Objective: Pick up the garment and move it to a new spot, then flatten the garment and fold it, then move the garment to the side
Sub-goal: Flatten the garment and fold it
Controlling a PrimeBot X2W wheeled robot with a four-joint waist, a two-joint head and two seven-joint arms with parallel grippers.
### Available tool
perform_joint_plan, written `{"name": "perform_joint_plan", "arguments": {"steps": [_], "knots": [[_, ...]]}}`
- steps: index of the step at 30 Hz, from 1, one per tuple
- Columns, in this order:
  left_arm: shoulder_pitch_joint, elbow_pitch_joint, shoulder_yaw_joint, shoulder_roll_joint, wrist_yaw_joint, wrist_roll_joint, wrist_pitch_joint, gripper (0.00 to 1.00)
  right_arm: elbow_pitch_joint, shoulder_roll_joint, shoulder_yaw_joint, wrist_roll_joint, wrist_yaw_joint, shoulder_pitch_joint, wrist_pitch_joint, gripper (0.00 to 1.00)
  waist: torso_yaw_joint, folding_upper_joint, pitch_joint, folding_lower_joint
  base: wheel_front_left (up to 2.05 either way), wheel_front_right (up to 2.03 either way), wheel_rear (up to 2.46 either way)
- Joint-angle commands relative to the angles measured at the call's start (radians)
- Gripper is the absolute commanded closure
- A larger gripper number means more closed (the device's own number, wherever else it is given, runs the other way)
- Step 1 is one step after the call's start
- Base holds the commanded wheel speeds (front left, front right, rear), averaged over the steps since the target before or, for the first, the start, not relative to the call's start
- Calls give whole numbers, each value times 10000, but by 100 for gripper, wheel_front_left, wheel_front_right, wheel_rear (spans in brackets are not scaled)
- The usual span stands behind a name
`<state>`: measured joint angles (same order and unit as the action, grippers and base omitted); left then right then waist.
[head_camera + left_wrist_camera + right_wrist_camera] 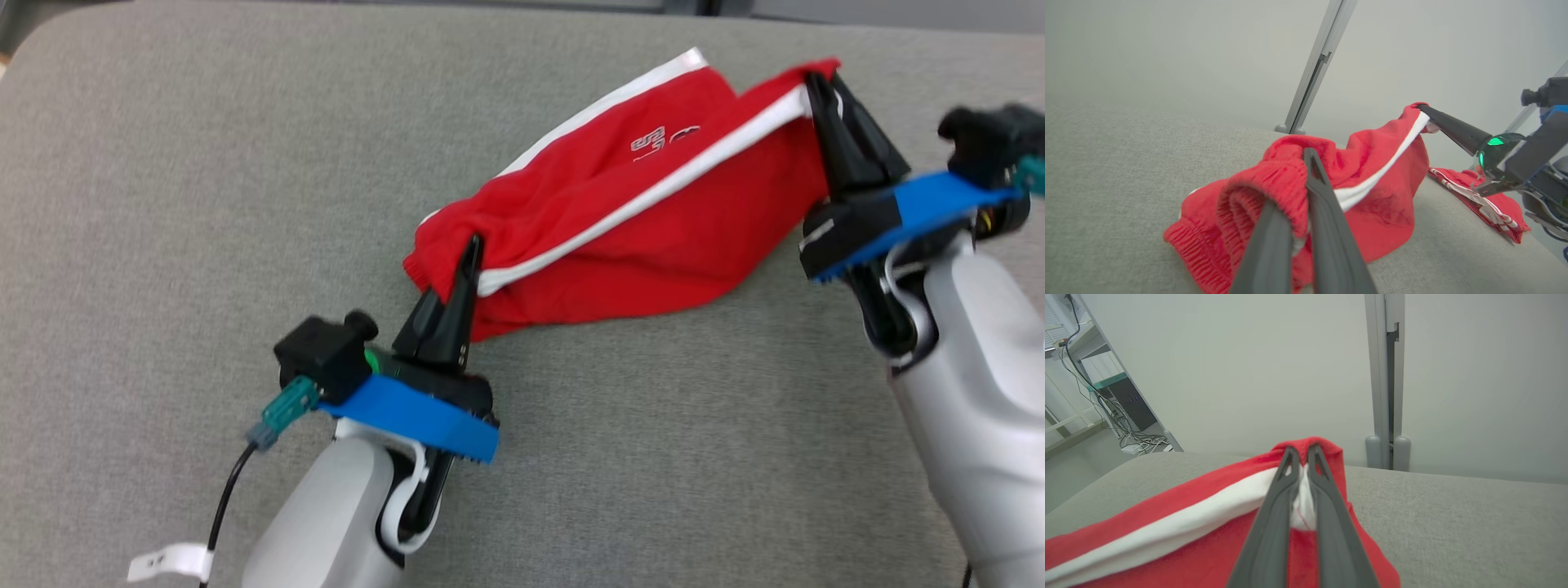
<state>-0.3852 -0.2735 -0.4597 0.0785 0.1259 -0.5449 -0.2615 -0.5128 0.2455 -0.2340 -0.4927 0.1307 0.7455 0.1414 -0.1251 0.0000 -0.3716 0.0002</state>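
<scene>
A pair of red knitted shorts with white side stripes (620, 204) is held stretched between the two arms above a grey fabric-covered table (163, 204). The middle of the shorts sags onto the table, and both ends are raised. The left tool (469, 253) is clamped on the ribbed elastic waistband (1208, 241), with a fold of it caught between the two dark fingers. The right tool (824, 82) is clamped on the opposite end, at the point where a white stripe (653, 196) meets the red hem. In the right wrist view only a thin pinch of cloth is seen between the fingers.

The garment is judged to be in the course of being carried or spread, with flattening and folding not yet done.

Several faults are to be feared. If the arms are drawn apart too far, the thin pinch at the right tool may be pulled free and that end dropped. If the arms are moved unevenly, the bunched waistband may be twisted and creases laid into the cloth. As the sagging middle rests on the rough table, it may be dragged and rucked under. In the left wrist view a further red-and-white piece (1478, 200) lies beyond the right tool. Whether it belongs to the shorts cannot be told, and it could be caught in a sweep.
</scene>
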Motion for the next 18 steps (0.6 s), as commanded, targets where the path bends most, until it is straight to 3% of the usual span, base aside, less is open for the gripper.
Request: {"name": "perform_joint_plan", "arguments": {"steps": [1,13,14,15,16,18], "knots": [[-306,-113,-16,-25,74,-79,-48,100,-320,53,-112,6,1,453,-31,100,-364,0,-415,-2,0,0,0],[-1734,-1025,-206,-243,77,-461,-48,100,-3794,27,-1230,423,-1,3270,582,100,-856,0,-1225,-2,0,0,0],[-1720,-1066,-199,-253,77,-478,-48,64,-4022,-3,-1300,409,-1,3348,632,93,-833,0,-1214,-2,0,0,0],[-1710,-1102,-220,-259,77,-466,-48,0,-4215,-21,-1366,384,-1,3414,692,59,-807,0,-1188,-2,0,0,0],[-1705,-1113,-194,-263,77,-407,-48,0,-4375,-45,-1440,337,-1,3482,751,0,-795,0,-1156,-2,0,0,0],[-1549,-1080,-138,-272,77,-627,-48,0,-4657,-58,-1617,252,1,3547,850,0,-752,0,-1057,-2,0,0,0]]}}
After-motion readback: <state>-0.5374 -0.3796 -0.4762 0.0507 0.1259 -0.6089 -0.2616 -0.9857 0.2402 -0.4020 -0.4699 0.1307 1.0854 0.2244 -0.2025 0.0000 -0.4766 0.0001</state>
